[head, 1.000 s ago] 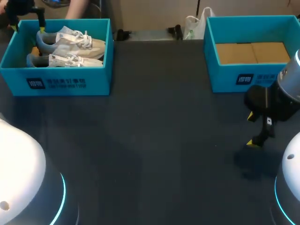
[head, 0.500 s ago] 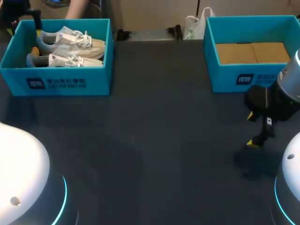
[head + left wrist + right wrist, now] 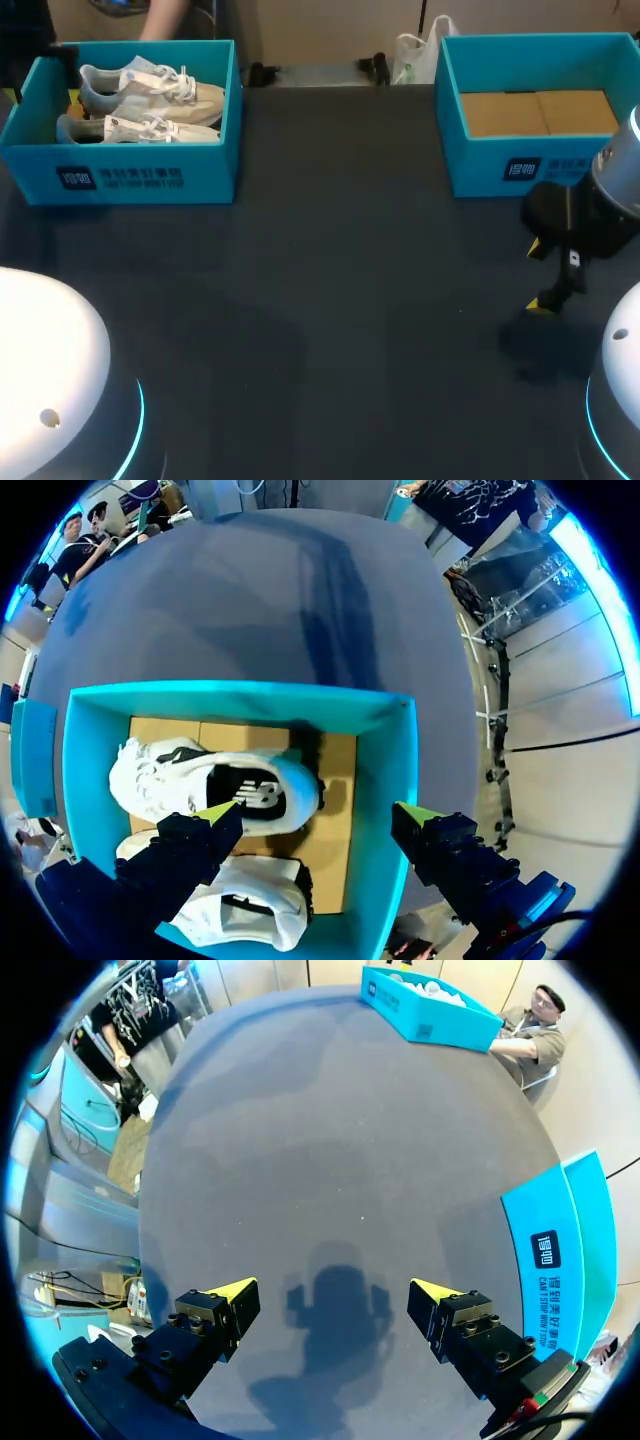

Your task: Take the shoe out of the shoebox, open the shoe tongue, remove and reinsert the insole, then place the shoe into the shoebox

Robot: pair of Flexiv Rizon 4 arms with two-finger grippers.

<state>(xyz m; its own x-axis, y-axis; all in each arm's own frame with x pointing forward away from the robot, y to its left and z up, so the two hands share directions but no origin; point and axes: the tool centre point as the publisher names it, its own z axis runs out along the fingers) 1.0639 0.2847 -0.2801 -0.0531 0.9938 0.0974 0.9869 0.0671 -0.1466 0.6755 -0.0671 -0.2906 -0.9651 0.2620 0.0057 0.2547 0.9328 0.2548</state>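
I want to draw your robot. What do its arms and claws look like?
The left arm and right arm have rounded white shells with glowing blue rings. The left gripper and right gripper are black and blocky, with yellow wedge tips.

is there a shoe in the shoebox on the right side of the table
No, in the head view the right shoebox shows only its bare brown cardboard floor.

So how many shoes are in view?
2, both in the left shoebox: the far shoe by its back wall, the near shoe by its front wall. The right shoebox holds none.
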